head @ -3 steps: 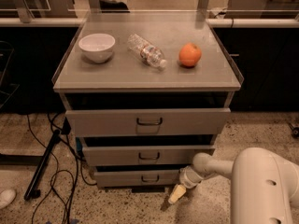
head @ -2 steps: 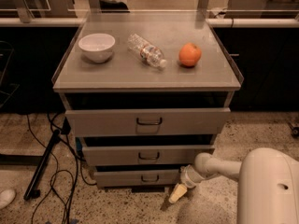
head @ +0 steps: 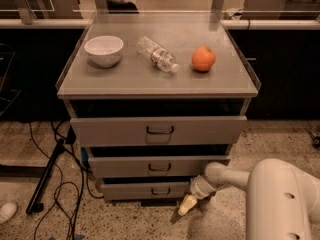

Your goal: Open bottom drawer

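Note:
The bottom drawer is the lowest and narrowest grey front of the cabinet, with a small dark loop handle at its middle. It stands out slightly from the cabinet. My gripper hangs low at the end of the white arm, just in front of the drawer's right end and right of the handle, close to the floor. Its cream fingertips point down and left.
The middle drawer and the wide top drawer sit above. On the cabinet top are a white bowl, a lying plastic bottle and an orange. Black cables and a stand leg lie on the floor at left.
The arm's large white body has hardly shifted. The gripper stays at about the same place by the bottom drawer's right end.

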You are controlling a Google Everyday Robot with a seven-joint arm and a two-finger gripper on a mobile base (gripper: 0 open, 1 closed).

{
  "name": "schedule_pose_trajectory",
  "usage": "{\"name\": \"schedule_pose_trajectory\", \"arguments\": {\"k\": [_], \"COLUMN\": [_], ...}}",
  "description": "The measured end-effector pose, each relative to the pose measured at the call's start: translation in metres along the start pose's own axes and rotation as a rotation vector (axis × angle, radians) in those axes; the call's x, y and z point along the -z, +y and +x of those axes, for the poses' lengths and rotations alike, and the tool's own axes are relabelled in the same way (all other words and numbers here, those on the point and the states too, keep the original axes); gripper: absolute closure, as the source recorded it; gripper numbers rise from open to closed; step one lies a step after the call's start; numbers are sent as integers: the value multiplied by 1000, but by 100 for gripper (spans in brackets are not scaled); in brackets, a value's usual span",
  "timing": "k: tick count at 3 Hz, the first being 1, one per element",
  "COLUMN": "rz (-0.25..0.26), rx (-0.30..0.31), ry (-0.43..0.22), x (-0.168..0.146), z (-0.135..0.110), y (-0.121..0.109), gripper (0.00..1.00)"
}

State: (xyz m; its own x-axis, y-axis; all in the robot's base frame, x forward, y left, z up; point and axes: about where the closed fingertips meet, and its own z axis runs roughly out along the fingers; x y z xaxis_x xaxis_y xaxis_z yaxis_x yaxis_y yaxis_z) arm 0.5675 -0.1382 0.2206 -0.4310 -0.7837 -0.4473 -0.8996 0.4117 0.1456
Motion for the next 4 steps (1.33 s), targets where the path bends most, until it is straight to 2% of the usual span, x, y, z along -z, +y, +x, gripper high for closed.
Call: {"name": "schedule_pose_trajectory", "arguments": {"k": [2, 3, 4], "rz": [-34, -37, -58], "rx": [-3, -3, -26], "ry": [13, 15, 49], "x": [-36, -35, -35], "z": [3, 2, 14], "y": [-17, -17, -9], "gripper": [0, 0, 0]}}
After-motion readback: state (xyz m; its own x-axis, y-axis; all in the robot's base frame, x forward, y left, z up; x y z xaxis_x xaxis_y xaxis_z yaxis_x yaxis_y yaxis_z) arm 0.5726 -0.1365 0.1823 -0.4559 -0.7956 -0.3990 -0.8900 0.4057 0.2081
